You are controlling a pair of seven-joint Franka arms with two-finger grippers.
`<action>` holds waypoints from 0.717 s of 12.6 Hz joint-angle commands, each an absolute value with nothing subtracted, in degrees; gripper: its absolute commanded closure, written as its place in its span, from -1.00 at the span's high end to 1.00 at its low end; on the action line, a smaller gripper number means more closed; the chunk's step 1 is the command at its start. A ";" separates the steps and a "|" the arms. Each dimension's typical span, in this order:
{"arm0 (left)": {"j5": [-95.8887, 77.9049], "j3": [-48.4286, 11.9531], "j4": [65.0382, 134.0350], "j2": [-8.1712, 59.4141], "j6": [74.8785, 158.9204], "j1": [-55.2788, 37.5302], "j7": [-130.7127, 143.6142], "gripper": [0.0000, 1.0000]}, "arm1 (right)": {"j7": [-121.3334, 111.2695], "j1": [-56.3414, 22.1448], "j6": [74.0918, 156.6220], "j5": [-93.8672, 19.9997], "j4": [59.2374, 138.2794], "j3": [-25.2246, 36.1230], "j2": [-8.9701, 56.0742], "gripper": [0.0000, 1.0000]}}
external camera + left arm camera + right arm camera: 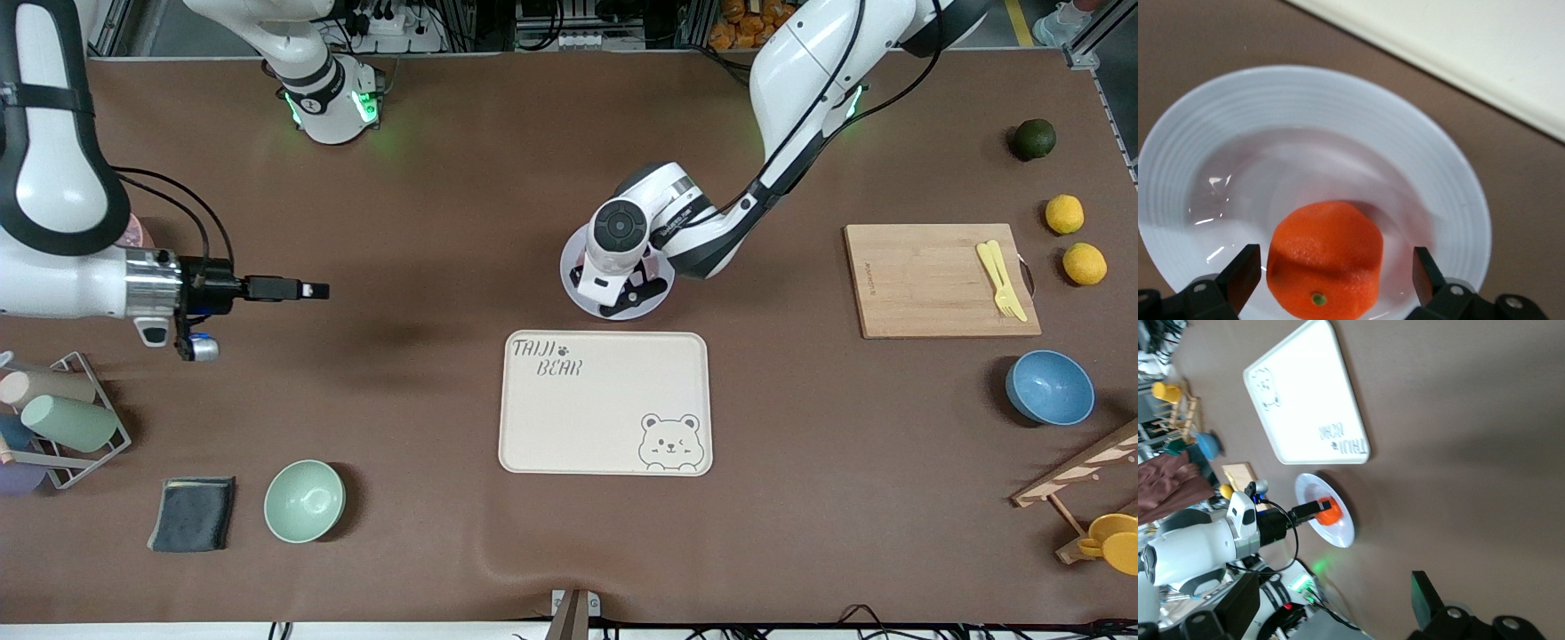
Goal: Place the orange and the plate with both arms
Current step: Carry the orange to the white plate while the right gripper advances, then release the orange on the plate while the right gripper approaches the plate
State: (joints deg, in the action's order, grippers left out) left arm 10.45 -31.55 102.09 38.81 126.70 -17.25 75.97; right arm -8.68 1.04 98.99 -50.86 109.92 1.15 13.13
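The pale lavender-white plate (576, 302) lies mid-table, just farther from the front camera than the cream tray (605, 402). The orange (1325, 257) rests on the plate, as the right wrist view (1329, 513) also shows; the left hand hides it in the front view. My left gripper (622, 298) is low over the plate, open, its fingers (1245, 270) on either side of the orange with a gap at each side. My right gripper (313, 290) is open and empty, held slanted in the air over bare table toward the right arm's end.
A wooden cutting board (933, 284) with a yellow fork, two lemons (1064, 214), a dark green fruit (1033, 139) and a blue bowl (1049, 388) lie toward the left arm's end. A mint-green bowl (304, 500), grey cloth (193, 513) and cup rack (62, 418) lie toward the right arm's end.
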 commanded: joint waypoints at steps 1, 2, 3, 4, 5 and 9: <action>12.13 -31.64 102.22 30.62 123.33 -15.30 77.08 1.00 | -11.59 -2.18 104.57 -56.49 113.01 1.14 14.50 1.00; 12.13 -31.64 102.13 26.76 121.22 -13.73 76.47 1.00 | -12.82 -3.85 106.85 -59.12 114.68 1.14 14.68 1.00; 12.13 -31.73 102.04 22.89 120.42 -11.45 75.94 1.00 | -14.66 -5.61 109.49 -61.67 116.61 1.14 14.85 1.00; 12.13 -31.73 101.78 19.55 120.41 -8.03 73.15 1.00 | -16.50 -7.19 111.51 -63.87 117.76 1.14 15.46 1.00; 11.95 -31.99 101.08 17.34 120.15 -4.43 68.34 1.00 | -17.57 -8.08 111.97 -65.81 118.38 1.14 16.51 1.00; 12.13 -31.82 93.63 15.12 111.48 2.79 50.23 1.00 | -24.51 -10.54 111.71 -73.81 119.36 1.06 22.13 1.00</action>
State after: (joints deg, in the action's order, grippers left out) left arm 11.02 -31.33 97.45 14.54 115.99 0.96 55.58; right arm -20.86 -9.92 111.74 -69.92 119.15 0.82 19.65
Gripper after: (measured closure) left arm 0.000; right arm 0.000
